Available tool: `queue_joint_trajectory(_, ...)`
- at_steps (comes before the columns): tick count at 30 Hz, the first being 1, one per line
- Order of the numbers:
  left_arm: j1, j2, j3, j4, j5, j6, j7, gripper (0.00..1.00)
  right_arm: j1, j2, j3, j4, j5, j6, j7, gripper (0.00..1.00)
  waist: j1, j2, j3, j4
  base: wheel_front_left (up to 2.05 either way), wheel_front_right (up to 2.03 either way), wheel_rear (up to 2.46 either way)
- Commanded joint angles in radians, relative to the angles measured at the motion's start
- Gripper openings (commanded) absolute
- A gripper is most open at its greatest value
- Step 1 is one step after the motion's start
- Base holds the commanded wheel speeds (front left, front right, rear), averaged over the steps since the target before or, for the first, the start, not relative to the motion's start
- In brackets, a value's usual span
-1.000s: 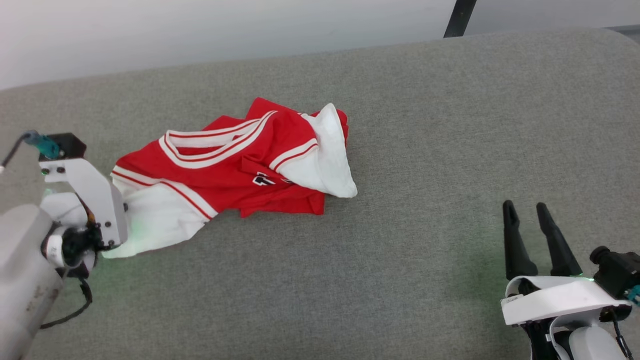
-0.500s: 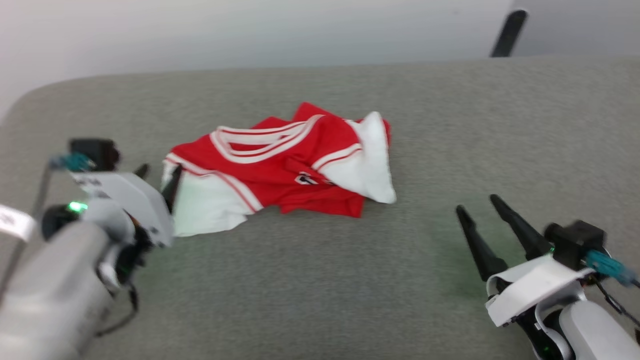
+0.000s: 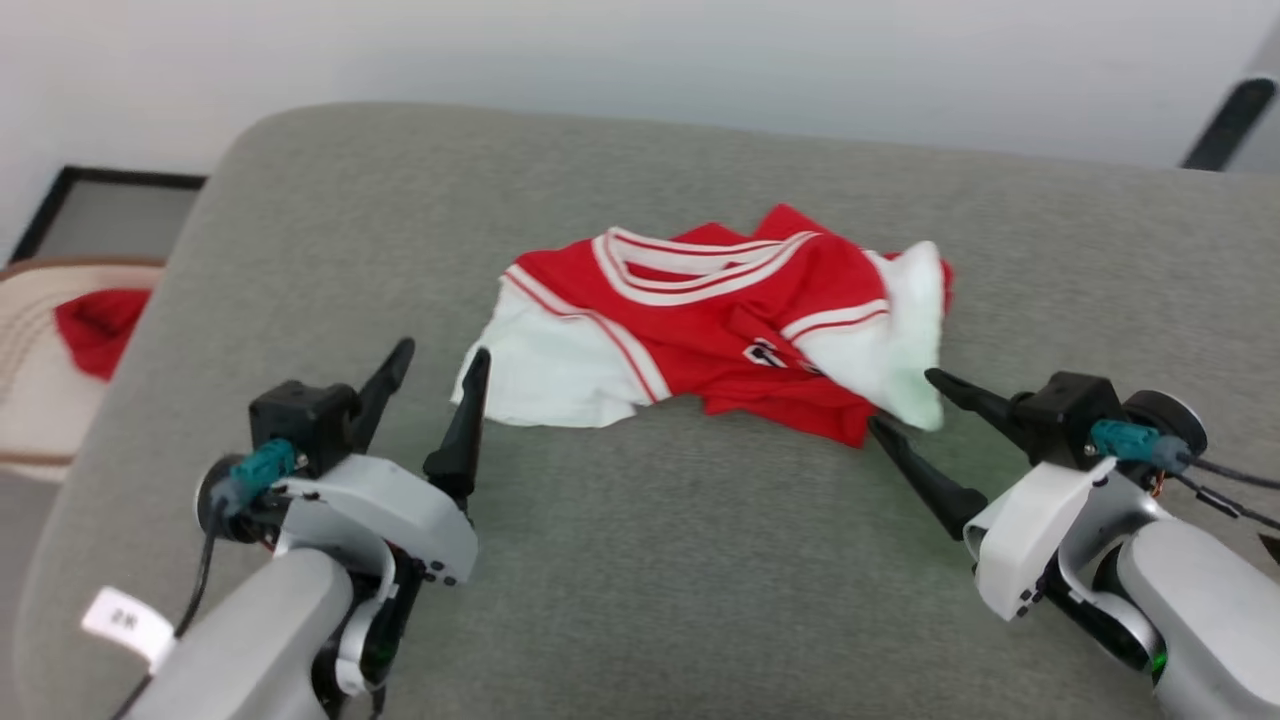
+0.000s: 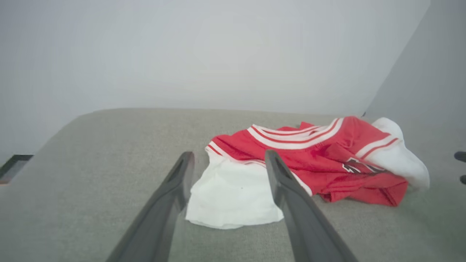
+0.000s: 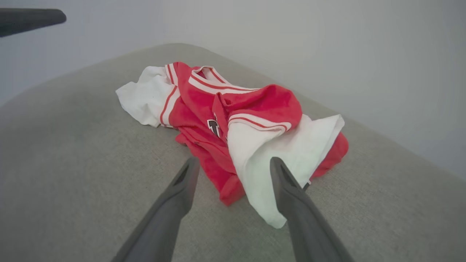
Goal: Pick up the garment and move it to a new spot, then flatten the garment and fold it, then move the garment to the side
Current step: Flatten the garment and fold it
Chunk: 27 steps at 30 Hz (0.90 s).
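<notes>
The garment (image 3: 720,320), a red jersey with white sleeves and striped collar trim, lies crumpled on the grey cushion (image 3: 650,560). My left gripper (image 3: 443,352) stands open just left of the garment's white left sleeve (image 3: 545,375), apart from it. In the left wrist view the open left gripper (image 4: 229,154) frames that sleeve (image 4: 233,196), with the garment (image 4: 320,160) beyond. My right gripper (image 3: 903,398) is open at the garment's right side, beside the other white sleeve (image 3: 905,350). In the right wrist view the open right gripper (image 5: 233,160) flanks the garment (image 5: 255,109)'s near edge.
The cushion's rounded left edge (image 3: 190,250) drops off to the floor. A beige round container (image 3: 40,380) with a red cloth (image 3: 95,325) sits there, beside a black frame (image 3: 60,190). A dark pole (image 3: 1225,125) stands at the back right. A pale wall runs behind.
The left gripper has opened, let go of the white sleeve and drawn back from it. The right gripper has come up to the garment's right side. The head camera has turned left.
</notes>
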Motion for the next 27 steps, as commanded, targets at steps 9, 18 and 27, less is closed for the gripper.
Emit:
queue_joint_trajectory(9,0.190,-0.091,0.204,-0.196,0.247,0.035,-0.004,1.00,-0.087,-0.024,0.100,0.126,0.031,-0.001,-0.007,1.00,-0.0001,0.0000,0.045,0.107,0.00,0.00,0.00)
queue_joint_trajectory(18,0.273,-0.160,0.291,-0.206,0.348,-0.016,-0.004,1.00,-0.133,-0.003,0.128,0.198,0.069,-0.001,-0.069,0.00,-0.0001,0.0000,0.050,0.112,0.00,0.00,0.00)
queue_joint_trajectory(27,0.316,-0.200,0.345,-0.182,0.384,-0.058,-0.004,1.00,-0.107,0.020,0.042,0.209,0.154,-0.001,-0.110,0.00,-0.0001,0.0000,0.029,0.067,0.00,0.00,0.00)
